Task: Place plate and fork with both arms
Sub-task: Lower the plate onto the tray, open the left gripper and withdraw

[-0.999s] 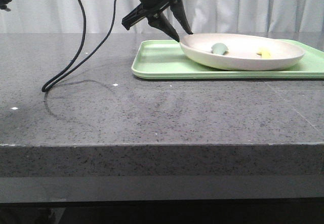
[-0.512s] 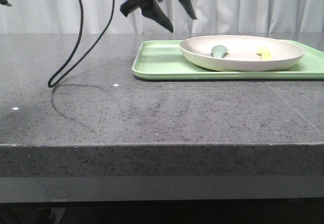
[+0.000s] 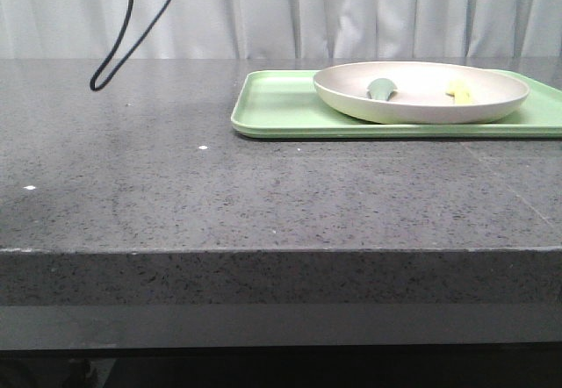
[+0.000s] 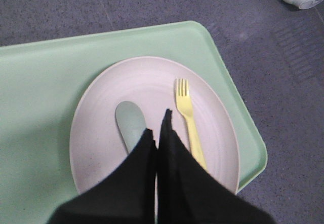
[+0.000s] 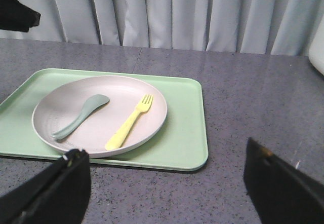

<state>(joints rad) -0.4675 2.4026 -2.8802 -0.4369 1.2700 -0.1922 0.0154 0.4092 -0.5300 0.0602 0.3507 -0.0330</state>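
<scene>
The grey speckled tabletop carries a light-green tray over on the right side, and the cream plate sits squarely on that tray. Inside the plate lies the pale-yellow fork, tines pointing away from the robot, with a sage-green spoon alongside it, the two apart. By the look of it, the placing is done and nothing remains but to clear off. The left gripper hangs above the plate, jaws clenched together on nothing. The right gripper looks on from the near side, jaws released and wide. A black cable dangles over the table's left, well clear.
</scene>
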